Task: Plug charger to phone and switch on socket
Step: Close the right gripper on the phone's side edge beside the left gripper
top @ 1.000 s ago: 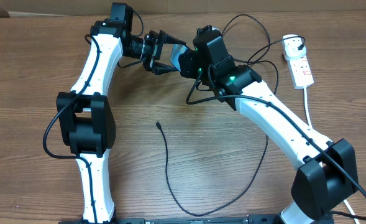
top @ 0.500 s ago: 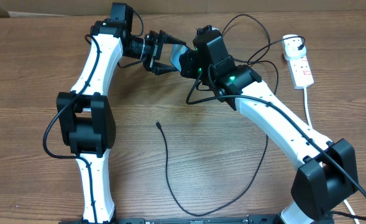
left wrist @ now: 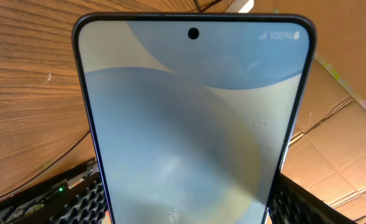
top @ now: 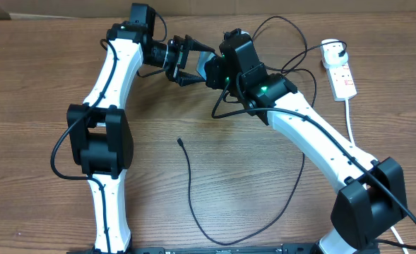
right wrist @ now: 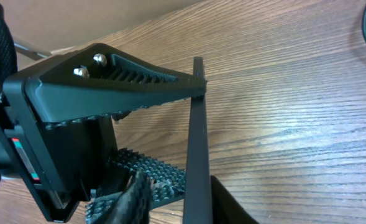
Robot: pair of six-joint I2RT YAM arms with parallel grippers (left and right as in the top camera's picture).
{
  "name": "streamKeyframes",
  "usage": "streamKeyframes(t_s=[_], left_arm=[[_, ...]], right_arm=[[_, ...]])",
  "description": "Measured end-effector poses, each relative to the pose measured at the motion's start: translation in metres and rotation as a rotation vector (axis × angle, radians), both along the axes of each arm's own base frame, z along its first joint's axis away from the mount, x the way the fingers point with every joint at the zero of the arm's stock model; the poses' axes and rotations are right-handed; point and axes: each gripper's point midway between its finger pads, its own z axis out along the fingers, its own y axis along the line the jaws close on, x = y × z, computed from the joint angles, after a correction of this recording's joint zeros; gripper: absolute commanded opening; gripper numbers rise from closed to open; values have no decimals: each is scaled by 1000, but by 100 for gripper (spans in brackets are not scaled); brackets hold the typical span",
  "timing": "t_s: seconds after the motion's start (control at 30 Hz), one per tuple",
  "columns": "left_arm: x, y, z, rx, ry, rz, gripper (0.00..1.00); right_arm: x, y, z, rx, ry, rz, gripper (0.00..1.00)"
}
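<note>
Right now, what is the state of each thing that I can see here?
phone: screen lit, held off the table
left pincer: shut on phone
right pincer: at phone, grip unclear
charger: tip lies free on table
socket: switch unreadable

We see a brown wood-grain table (top: pixel 38 92). A white power strip (top: pixel 342 76) lies flat on it near the far right corner. A white plug (top: pixel 332 49) sits in the strip's far end, and a thick white cord (top: pixel 350 118) runs from the strip's near end toward the table's front edge. A black charger cable (top: pixel 191 201) lies in loops on the wood just left of the strip, then sweeps in a wide curve well to the strip's left and nearer the front. Its small connector tip (top: pixel 180 141) rests on bare wood, far left of the strip, touching nothing else.
</note>
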Motion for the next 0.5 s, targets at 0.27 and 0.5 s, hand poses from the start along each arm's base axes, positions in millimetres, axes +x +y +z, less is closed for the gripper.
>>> streamKeyframes(t_s=[0.27, 0.5], left_arm=[[0, 0, 0, 0, 0, 0, 72], [0, 0, 0, 0, 0, 0, 72]], right_arm=[[1, 0, -8, -11, 13, -2, 19], [2, 0, -9, -12, 14, -3, 14]])
